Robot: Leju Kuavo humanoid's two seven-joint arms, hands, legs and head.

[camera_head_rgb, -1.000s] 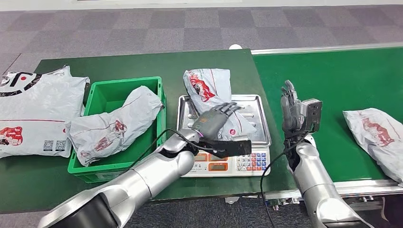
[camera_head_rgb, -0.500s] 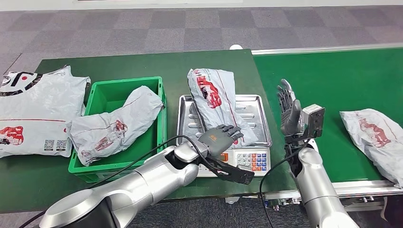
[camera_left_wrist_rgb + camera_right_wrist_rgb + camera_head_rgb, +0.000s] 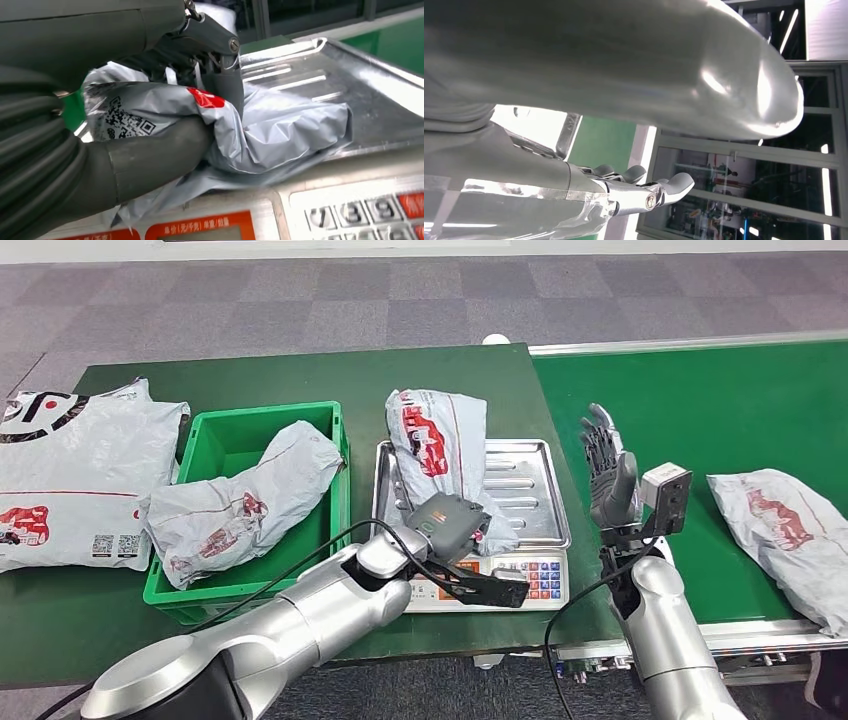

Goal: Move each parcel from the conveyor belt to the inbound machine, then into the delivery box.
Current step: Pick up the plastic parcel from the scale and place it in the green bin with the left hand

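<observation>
We see a grey parcel point(image 3: 440, 445) lying on the steel tray point(image 3: 530, 495) of the weighing scale point(image 3: 500, 585), its far end reaching over the tray's back rim onto the desk point(image 3: 300, 375). The left robot hand point(image 3: 450, 525) is grasping the parcel's near end; in the left wrist view the thumb point(image 3: 150, 155) presses under the crumpled plastic and the dark fingers point(image 3: 210, 50) come over the top, beside a printed code and a red mark. The scale's keypad point(image 3: 535, 578) sits just in front of this hand.

To the left of the scale stands a green box point(image 3: 215, 440) with a second grey parcel point(image 3: 240, 505) resting in it, one end hanging over the box's left wall. Further left on the desk lies a large flat grey bag point(image 3: 70, 480).

The right robot hand point(image 3: 605, 465) is raised upright between the scale and the green conveyor belt point(image 3: 700, 400), its fingers spread and holding nothing. On the belt, well to the right of that hand, lies another grey parcel point(image 3: 785, 535) with red printing.
</observation>
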